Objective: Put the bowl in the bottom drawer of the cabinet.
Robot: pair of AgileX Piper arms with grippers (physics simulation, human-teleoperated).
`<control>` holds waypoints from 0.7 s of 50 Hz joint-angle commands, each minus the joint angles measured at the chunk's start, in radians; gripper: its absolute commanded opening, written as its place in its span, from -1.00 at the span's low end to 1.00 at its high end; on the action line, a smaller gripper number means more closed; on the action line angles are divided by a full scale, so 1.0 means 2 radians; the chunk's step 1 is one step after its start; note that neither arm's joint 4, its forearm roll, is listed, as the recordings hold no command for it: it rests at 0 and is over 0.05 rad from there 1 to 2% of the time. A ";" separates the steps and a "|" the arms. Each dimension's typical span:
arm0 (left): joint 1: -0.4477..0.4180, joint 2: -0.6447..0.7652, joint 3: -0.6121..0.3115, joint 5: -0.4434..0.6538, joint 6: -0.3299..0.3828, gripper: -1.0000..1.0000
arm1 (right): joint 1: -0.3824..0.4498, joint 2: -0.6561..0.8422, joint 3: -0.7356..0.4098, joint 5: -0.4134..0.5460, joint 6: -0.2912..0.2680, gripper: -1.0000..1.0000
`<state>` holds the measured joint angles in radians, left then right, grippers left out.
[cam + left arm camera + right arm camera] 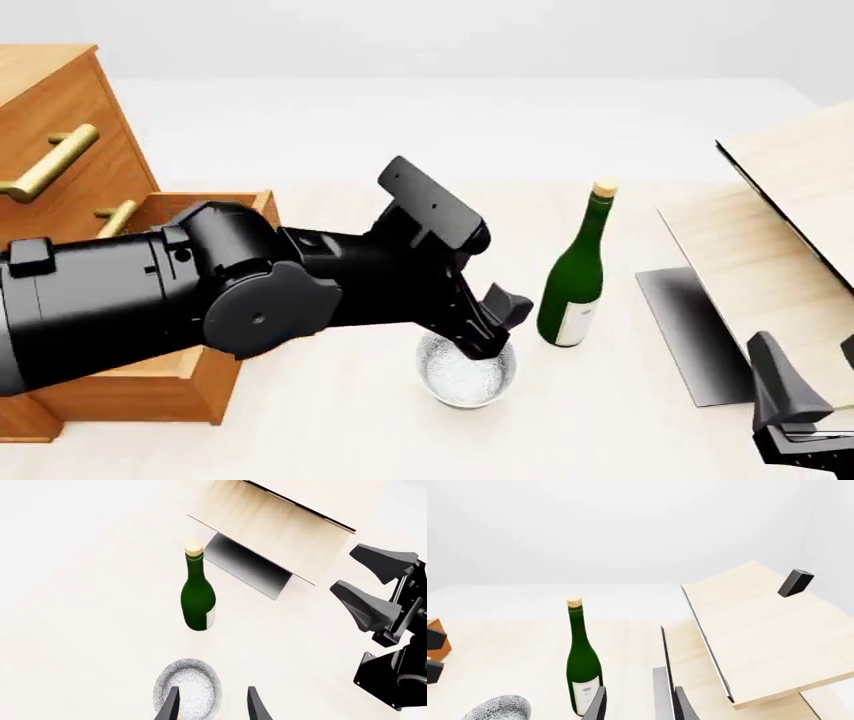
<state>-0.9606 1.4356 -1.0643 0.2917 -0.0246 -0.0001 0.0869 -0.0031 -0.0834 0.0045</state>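
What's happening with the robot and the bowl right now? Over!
Left gripper open, near the bowl. Right gripper open, idle. Bottom drawer open. Green bottle beside bowl.

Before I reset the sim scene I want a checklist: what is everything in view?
bowl: one, white with grey speckles, on the table in front of the bottle
bottle: one, green with a cork, upright mid-table
cabinet: one, orange-brown with brass handles, far left
bottom drawer: one, orange-brown, pulled open
board structure: one, pale wood, slanted, right side
table: one, pale
left end effector: one, black, open near the bowl
right end effector: one, black, open, near right corner
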 commanded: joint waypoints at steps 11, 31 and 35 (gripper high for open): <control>-0.025 0.051 -0.016 0.009 -0.012 1.00 | 0.000 0.000 0.000 0.000 0.000 1.00; -0.022 0.109 -0.036 0.014 -0.009 1.00 | 0.000 0.000 0.000 0.000 0.000 1.00; -0.019 0.120 -0.042 0.014 -0.008 1.00 | 0.000 0.000 0.000 0.000 0.000 1.00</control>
<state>-1.0056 1.6188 -1.1253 0.3150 -0.0464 -0.0001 0.0870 -0.0031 -0.0835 0.0045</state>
